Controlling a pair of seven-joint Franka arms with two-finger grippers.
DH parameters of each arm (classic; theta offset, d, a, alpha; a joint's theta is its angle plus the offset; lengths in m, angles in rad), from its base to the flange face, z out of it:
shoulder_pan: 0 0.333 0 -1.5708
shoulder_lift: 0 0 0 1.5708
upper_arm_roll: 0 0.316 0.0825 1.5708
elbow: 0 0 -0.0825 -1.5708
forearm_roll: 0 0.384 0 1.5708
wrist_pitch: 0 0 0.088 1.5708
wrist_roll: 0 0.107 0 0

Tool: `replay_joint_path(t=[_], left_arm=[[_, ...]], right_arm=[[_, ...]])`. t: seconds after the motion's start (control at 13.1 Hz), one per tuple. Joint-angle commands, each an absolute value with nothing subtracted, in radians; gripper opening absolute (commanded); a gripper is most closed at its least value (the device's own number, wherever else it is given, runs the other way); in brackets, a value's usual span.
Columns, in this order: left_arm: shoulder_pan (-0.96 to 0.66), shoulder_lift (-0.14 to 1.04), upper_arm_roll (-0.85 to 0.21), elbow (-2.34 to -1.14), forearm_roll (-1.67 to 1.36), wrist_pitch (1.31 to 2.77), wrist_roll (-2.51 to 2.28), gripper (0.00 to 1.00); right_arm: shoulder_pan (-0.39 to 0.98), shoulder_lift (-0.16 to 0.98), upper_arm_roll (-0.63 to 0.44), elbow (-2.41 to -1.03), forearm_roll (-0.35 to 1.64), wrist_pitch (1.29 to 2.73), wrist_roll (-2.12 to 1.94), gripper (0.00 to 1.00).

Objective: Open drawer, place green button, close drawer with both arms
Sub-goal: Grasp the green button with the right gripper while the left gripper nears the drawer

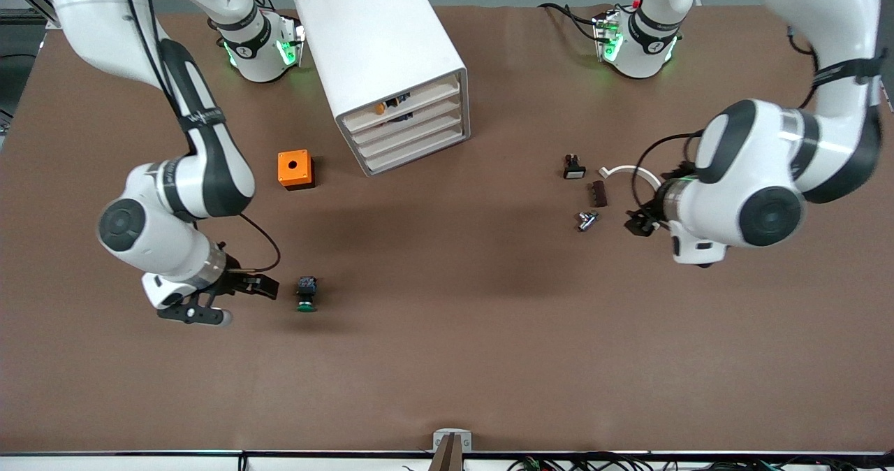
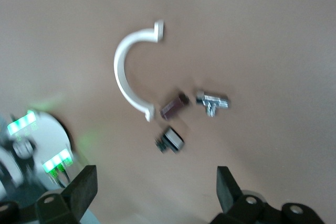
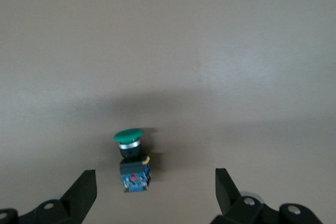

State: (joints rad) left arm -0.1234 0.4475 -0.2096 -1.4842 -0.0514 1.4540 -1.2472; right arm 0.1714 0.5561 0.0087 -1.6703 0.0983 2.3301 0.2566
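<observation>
The button (image 1: 306, 294) lies on its side on the brown table, green cap toward the front camera. In the right wrist view the button (image 3: 131, 158) lies just ahead of my open fingers. My right gripper (image 1: 237, 302) is open and empty, well above the table near the button on the right arm's end. The white cabinet (image 1: 380, 45) stands near the robot bases; its third drawer (image 1: 413, 139) is shut. My left gripper (image 1: 639, 223) is open and empty over the table near a cluster of small parts; it also shows in the left wrist view (image 2: 155, 192).
An orange cube with a hole (image 1: 294, 169) sits beside the cabinet. Near the left gripper lie a black switch with white cap (image 1: 574, 167), a brown piece (image 1: 598, 193), a metal fitting (image 1: 587, 220) and a white curved clamp (image 2: 126, 72). The top drawer shows an orange item (image 1: 379, 108).
</observation>
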Motion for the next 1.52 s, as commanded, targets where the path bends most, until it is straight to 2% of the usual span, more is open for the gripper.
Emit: replay_joint_path(t=[0.0,0.23,0.46,0.76,0.84,1.07,1.3,1.45], left_arm=[[-0.165,0.534,-0.207,-1.456,-0.186,1.431,-1.484,0.99],[-0.224,0.623,-0.209,-1.456,-0.345,1.43,-1.696,0.98],[-0.293,0.698,-0.209,-1.457,-0.454,1.43,-1.911,0.89],[-0.308,0.787,-0.207,-1.457,-0.73,1.434,-2.046,0.61],[-0.322,0.804,-0.207,-1.457,-0.777,1.434,-2.072,0.59],[-0.383,0.874,-0.206,-1.451,-0.867,1.456,-2.155,0.58],[-0.439,0.911,-0.206,-1.447,-0.897,1.544,-2.196,0.56],[-0.491,0.923,-0.206,-1.43,-0.922,1.618,-2.262,0.55]], right_arm=[[0.204,0.621,0.005,-1.651,0.112,2.382,0.326,1.0],[0.236,0.663,0.005,-1.657,0.112,2.442,0.368,1.0],[0.244,0.686,0.005,-1.681,0.114,2.47,0.371,1.0],[0.255,0.724,0.005,-1.683,0.114,2.476,0.371,1.0],[0.253,0.726,0.005,-1.684,0.114,2.474,0.371,0.98],[0.25,0.724,0.005,-1.701,0.114,2.461,0.373,0.79],[0.253,0.723,0.005,-1.695,0.124,2.405,0.414,0.53],[0.256,0.718,0.006,-1.683,0.126,2.378,0.436,0.31]])
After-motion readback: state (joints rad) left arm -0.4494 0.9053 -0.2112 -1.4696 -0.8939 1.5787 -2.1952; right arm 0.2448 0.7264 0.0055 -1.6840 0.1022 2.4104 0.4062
